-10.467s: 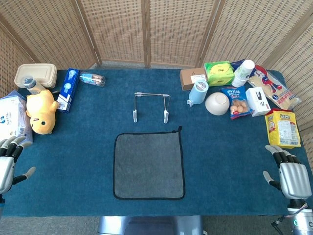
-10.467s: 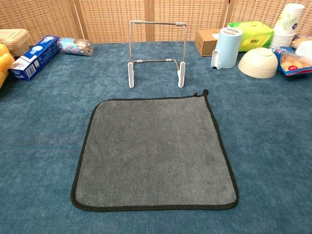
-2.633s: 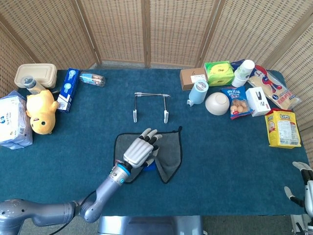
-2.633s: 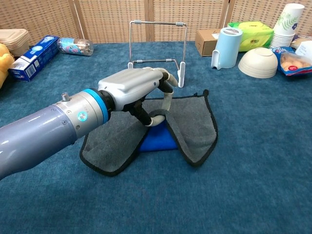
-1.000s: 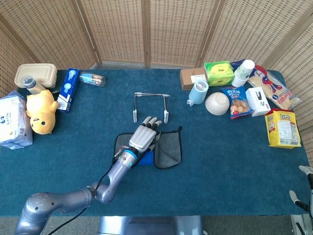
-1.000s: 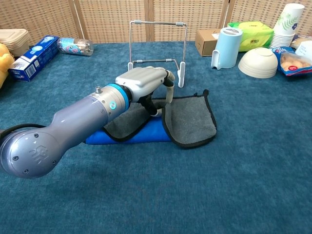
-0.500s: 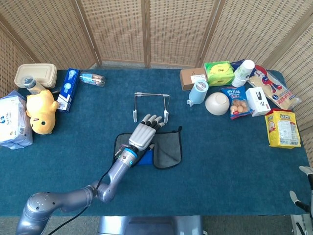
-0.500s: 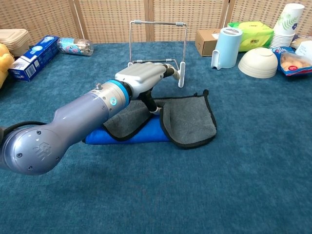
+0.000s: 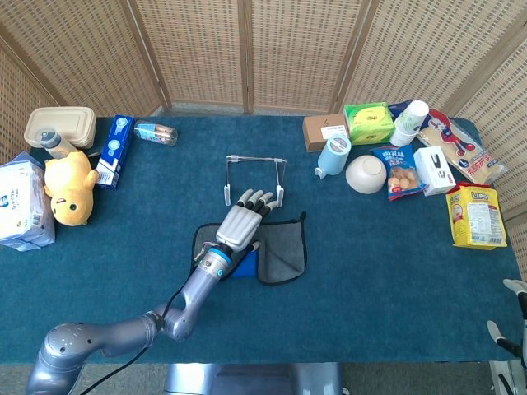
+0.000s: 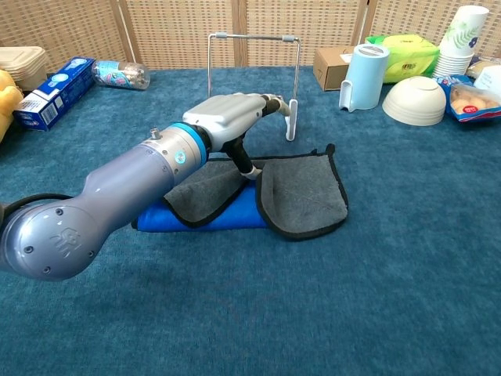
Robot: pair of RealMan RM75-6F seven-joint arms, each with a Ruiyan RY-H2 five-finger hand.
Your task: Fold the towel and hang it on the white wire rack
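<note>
Since a moment ago your left hand (image 10: 231,110) has opened wider at the towel (image 10: 301,192), fingers spread and empty. It lies roughly folded on the table (image 10: 391,274) before the white wire rack (image 10: 252,78); hanging remains.

Left robot hand (image 9: 240,222) extended forward, fingers spread, empty.

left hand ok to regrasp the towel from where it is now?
Probably yes. The left hand hangs open just above the folded towel, fingers stretched toward the wire rack, with nothing between palm and cloth. It would only need to drop and close.
</note>
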